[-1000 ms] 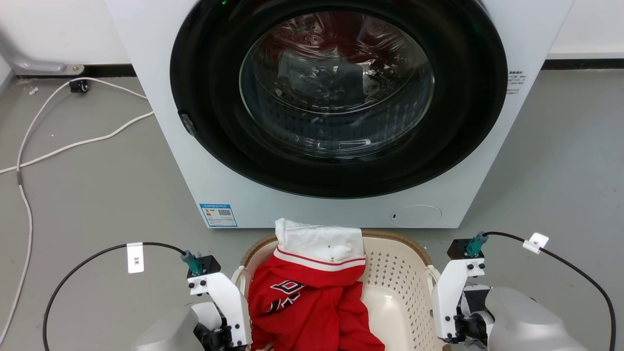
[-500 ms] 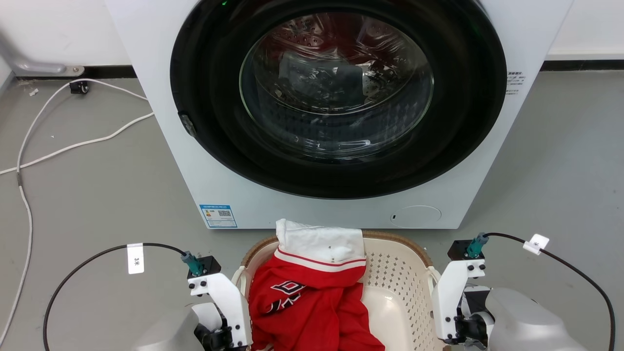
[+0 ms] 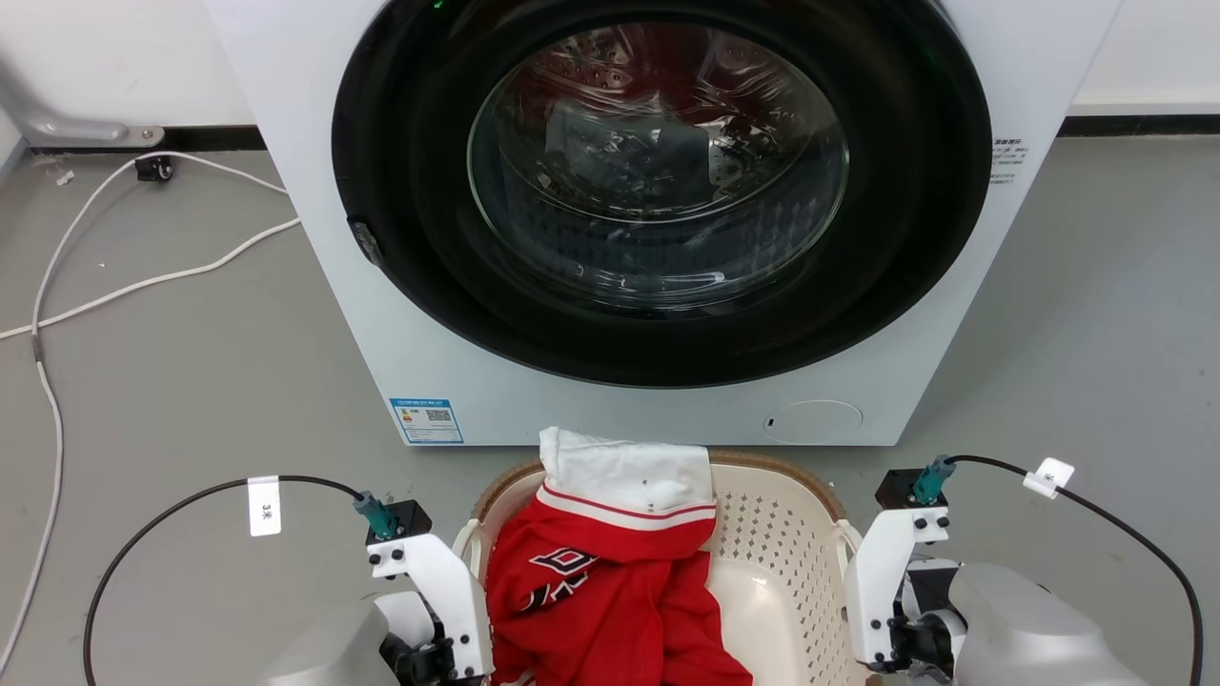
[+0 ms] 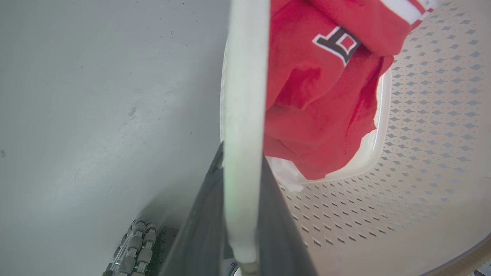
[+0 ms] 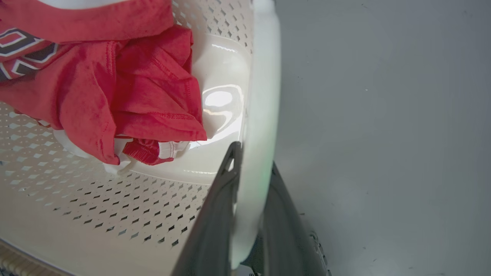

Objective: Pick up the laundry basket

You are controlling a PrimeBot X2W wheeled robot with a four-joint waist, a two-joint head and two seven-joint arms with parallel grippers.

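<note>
Two holds: jaws pinch left handle (image 4: 245, 115) and right handle (image 5: 261, 115), balancing the lift.
Basket (image 3: 777, 534): red shirt (image 3: 591, 591) heaped toward left side.

The white cable tag (image 3: 264, 505) reads "3米".

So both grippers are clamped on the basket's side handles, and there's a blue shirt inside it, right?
Not blue: the shirt in the laundry basket is red with white trim, as the head view shows. The rest holds: the left gripper and right gripper each clamp a side handle.
</note>
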